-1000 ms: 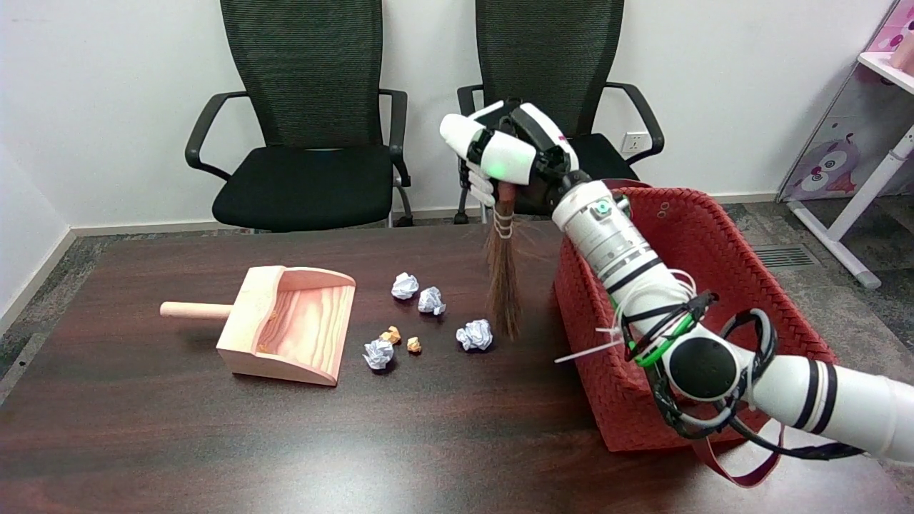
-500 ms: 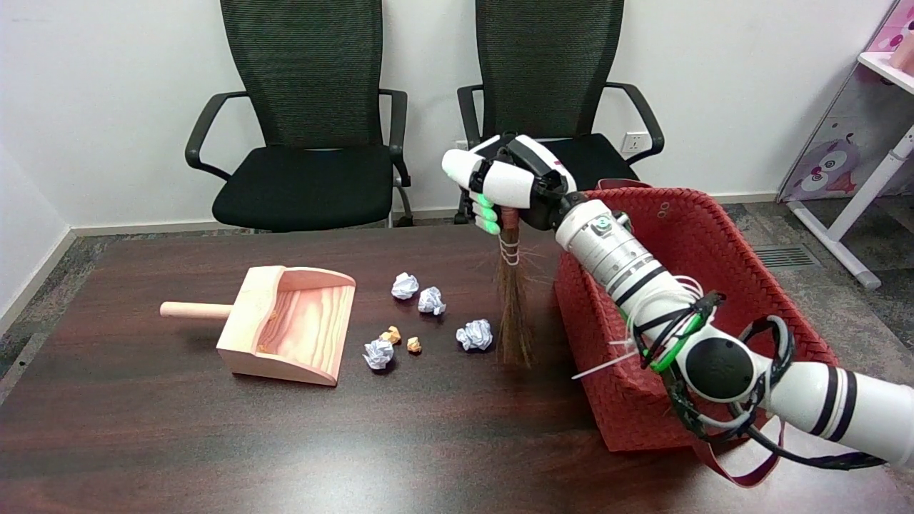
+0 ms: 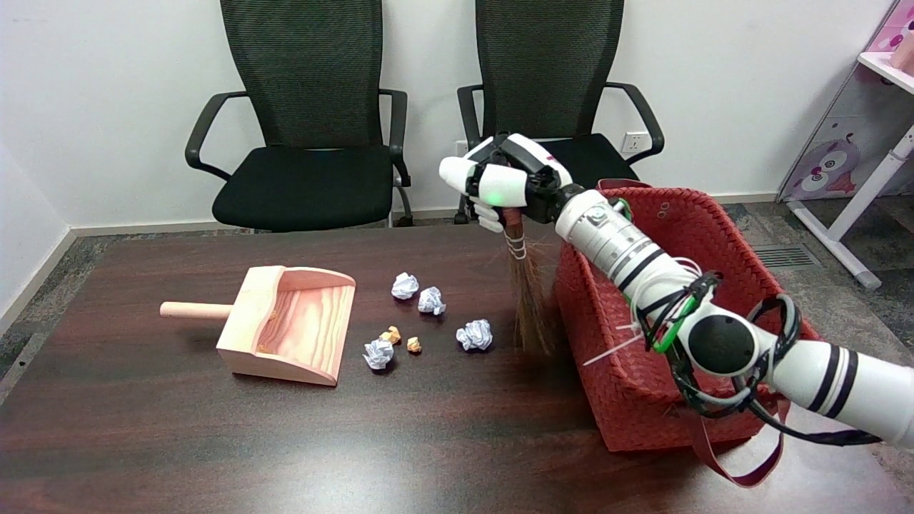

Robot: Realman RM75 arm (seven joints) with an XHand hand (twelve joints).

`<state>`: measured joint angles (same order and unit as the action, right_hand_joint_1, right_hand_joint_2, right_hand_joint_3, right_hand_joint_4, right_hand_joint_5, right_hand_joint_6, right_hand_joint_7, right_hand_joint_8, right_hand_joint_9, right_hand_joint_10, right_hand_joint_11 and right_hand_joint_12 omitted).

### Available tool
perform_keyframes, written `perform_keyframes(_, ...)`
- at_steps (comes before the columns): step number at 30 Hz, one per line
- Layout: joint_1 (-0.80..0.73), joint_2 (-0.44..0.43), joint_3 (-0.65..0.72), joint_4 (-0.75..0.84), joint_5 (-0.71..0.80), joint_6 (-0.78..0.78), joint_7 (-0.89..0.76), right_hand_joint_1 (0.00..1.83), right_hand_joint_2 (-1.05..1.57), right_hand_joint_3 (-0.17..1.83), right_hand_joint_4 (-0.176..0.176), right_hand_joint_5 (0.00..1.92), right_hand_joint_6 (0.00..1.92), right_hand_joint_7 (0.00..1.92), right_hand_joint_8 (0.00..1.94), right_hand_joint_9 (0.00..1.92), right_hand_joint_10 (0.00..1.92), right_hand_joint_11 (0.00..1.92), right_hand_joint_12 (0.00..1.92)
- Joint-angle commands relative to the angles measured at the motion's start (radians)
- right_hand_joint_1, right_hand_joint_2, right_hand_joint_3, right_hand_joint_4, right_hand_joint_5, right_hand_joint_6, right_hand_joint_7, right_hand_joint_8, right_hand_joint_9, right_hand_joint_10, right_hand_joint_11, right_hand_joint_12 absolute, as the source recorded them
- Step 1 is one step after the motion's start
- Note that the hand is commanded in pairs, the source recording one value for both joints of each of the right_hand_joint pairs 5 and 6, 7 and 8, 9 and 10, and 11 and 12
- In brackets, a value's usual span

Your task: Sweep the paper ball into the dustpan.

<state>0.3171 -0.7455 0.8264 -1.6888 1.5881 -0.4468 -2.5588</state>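
Wooden dustpan [image 3: 289, 325] at table [image 3: 214, 442] left, mouth facing paper balls [image 3: 475, 334] just beside. Right hand [image 3: 508, 180] gripping broom [image 3: 527, 296], bristles hanging between balls and red basket [image 3: 685, 235].

Colours on a dark brown wooden table [image 3: 214, 428].
Pale pink-grained dustpan [image 3: 289, 325]; white and orange paper balls [image 3: 428, 300]; brown broom [image 3: 530, 307]; red woven basket [image 3: 685, 235]; black-and-white hand [image 3: 508, 178].

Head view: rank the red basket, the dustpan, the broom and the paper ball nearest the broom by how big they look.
1. red basket
2. dustpan
3. broom, though part of its handle is hidden in the right hand
4. paper ball

The basket sits nearer the camera, which may exaggerate it.
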Motion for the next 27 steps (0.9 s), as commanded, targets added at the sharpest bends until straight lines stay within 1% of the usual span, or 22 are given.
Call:
perform_keyframes(1,0.099,0.001,-0.010,0.067,-0.146,0.223,-0.001,0.97,1.57,1.81,0.176,1.92,1.92,1.92,1.92,1.92,1.92,1.92,1.92)
perform_keyframes(4,0.105,-0.019,-0.039,0.079,-0.146,0.224,-0.001,0.96,1.57,1.82,0.176,1.92,1.92,1.92,1.92,1.92,1.92,1.92,1.92)
perform_keyframes(8,0.104,-0.068,-0.054,0.110,-0.178,0.218,-0.001,0.95,1.57,1.83,0.176,1.92,1.92,1.92,1.92,1.92,1.92,1.92,1.92)
perform_keyframes(11,0.102,-0.119,-0.054,0.149,-0.210,0.210,-0.001,0.96,1.57,1.83,0.176,1.92,1.92,1.92,1.92,1.92,1.92,1.92,1.92)
perform_keyframes(19,0.140,-0.285,-0.052,0.282,-0.361,0.221,-0.001,0.94,1.57,1.83,0.175,1.92,1.92,1.92,1.92,1.92,1.92,1.92,1.92)
perform_keyframes(24,0.168,-0.388,-0.068,0.366,-0.444,0.228,0.000,0.86,1.57,1.83,0.176,1.92,1.92,1.92,1.92,1.92,1.92,1.92,1.92)
perform_keyframes(25,0.170,-0.404,-0.069,0.380,-0.448,0.230,0.000,0.84,1.50,1.83,0.176,1.92,1.92,1.92,1.92,1.92,1.92,1.92,1.92)
perform_keyframes(26,0.172,-0.422,-0.069,0.395,-0.448,0.230,0.000,0.83,1.48,1.83,0.170,1.92,1.92,1.92,1.92,1.92,1.92,1.92,1.92)
perform_keyframes(27,0.172,-0.438,-0.069,0.408,-0.448,0.228,0.000,0.80,1.48,1.83,0.063,1.92,1.92,1.92,1.92,1.92,1.92,1.92,1.92)
